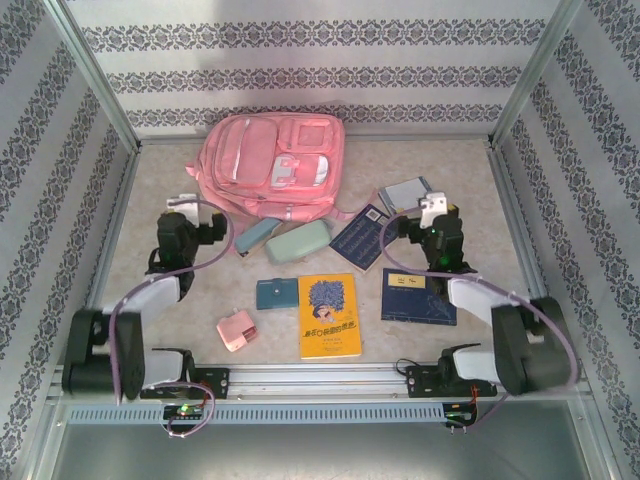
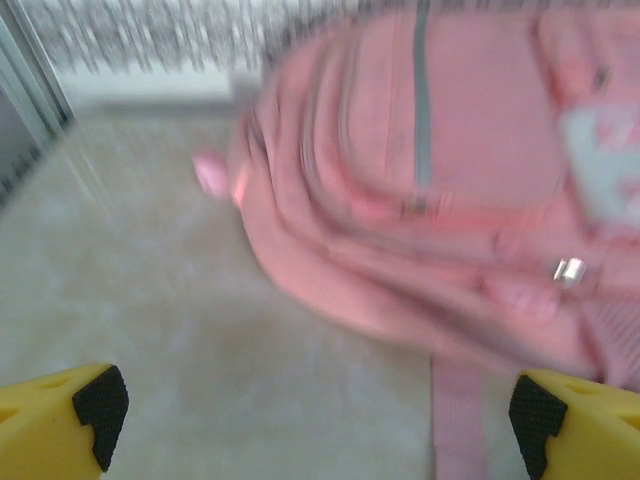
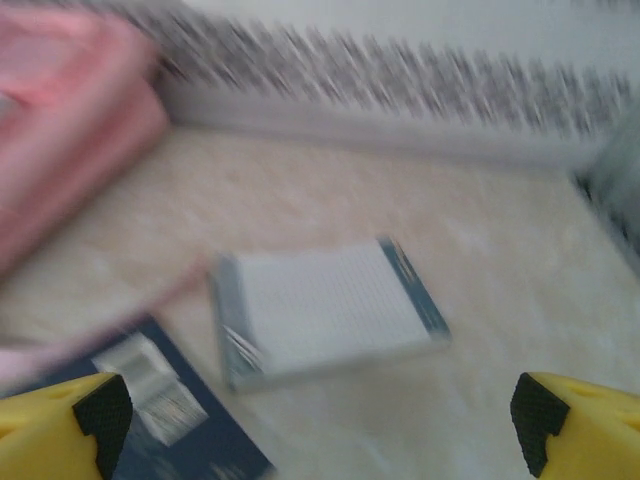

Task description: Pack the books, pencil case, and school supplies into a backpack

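Backpack: the pink backpack (image 1: 272, 165) is lying flat at the far middle of the table (image 1: 500, 235), its white-grey front patches facing up.
Books: the yellow book (image 1: 330, 315) is lying near the front centre. The white-labelled navy book (image 1: 360, 236) is sitting tilted just off the backpack's near right corner. The grey-white notebook (image 1: 405, 194) is lying just beyond it to the right. The second navy book (image 1: 418, 297) is lying right of the yellow book, beside the right arm.
School supplies: the teal box (image 1: 277, 292) is resting just left of the yellow book's far end. The pink block (image 1: 237, 331) is sitting nearer the front, apart from both.
Pouches: a blue-grey pouch (image 1: 256, 236) and a pale green pouch (image 1: 298, 242) are lying side by side just in front of the backpack.
Left gripper: the left gripper (image 2: 318, 420) is hovering by the backpack's left side, fingers spread wide and holding nothing.
Right gripper: the right gripper (image 3: 318, 420) is hanging above the labelled navy book and the notebook, fingers spread wide and empty.
Wrist views: both are coming through smeared.
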